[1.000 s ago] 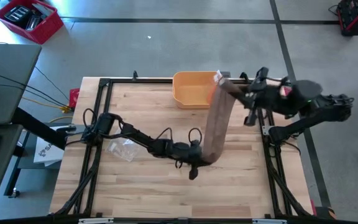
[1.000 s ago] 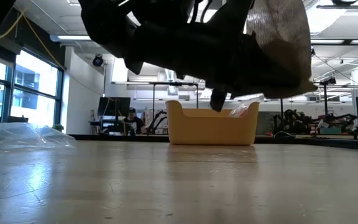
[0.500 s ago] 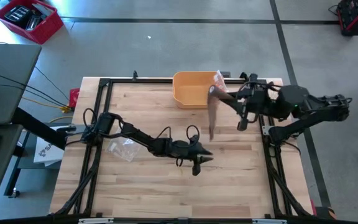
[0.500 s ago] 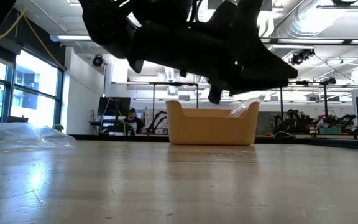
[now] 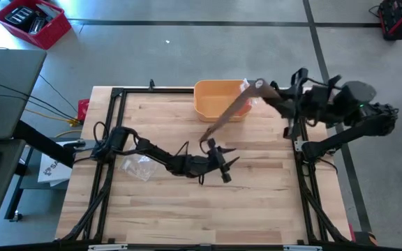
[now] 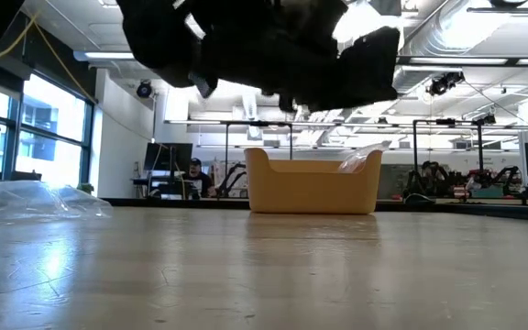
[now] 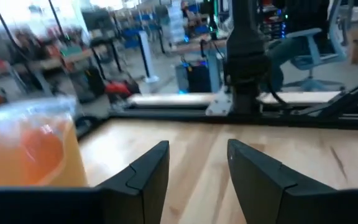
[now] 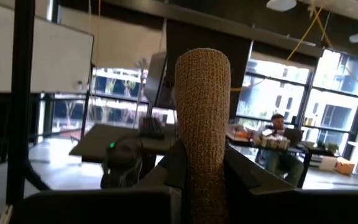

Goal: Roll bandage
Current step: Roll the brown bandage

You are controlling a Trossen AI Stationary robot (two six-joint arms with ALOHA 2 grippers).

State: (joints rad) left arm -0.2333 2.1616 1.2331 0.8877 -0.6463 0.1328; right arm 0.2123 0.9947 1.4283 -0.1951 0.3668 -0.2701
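— Right gripper (image 5: 265, 88): what does it hold?
— It is clenched on one end of the brown bandage (image 5: 230, 111), up beside the yellow bin (image 5: 211, 99); the strip slants down toward the table's middle.
— And the left gripper (image 5: 223, 162)?
— Its fingers (image 7: 143, 174) stand apart with nothing between them, over the wooden table (image 5: 152, 209), near the strip's lower end.
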